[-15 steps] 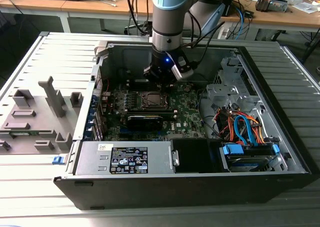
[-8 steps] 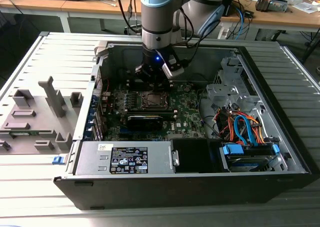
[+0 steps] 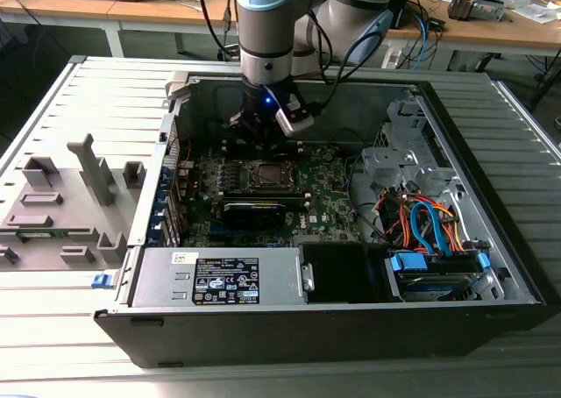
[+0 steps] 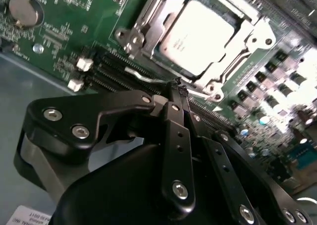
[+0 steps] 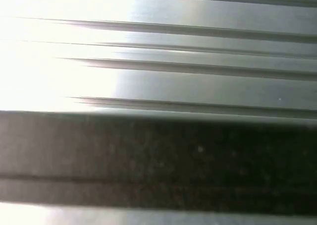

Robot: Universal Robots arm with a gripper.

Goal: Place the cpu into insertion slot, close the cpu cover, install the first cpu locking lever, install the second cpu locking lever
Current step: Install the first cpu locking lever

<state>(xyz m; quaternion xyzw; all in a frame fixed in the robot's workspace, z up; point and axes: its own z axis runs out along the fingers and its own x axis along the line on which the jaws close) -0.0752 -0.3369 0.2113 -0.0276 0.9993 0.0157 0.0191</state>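
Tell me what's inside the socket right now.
The cpu sits in the insertion slot, silver top showing through the cpu cover frame. The contacts beneath are hidden by the chip. The gripper hovers shut beside it.

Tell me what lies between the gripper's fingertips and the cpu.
In the second wrist view, a thin silvery lever and the socket's metal frame edge lie between the shut gripper and the cpu.

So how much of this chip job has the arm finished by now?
The cpu already sits in the socket, and the cover appears folded down around it, so those two steps look done. In hand: the pincer is shut, its tips at a thin silvery lever beside the socket. Whether that lever is hooked down, I cannot tell, so the lever steps seem left.
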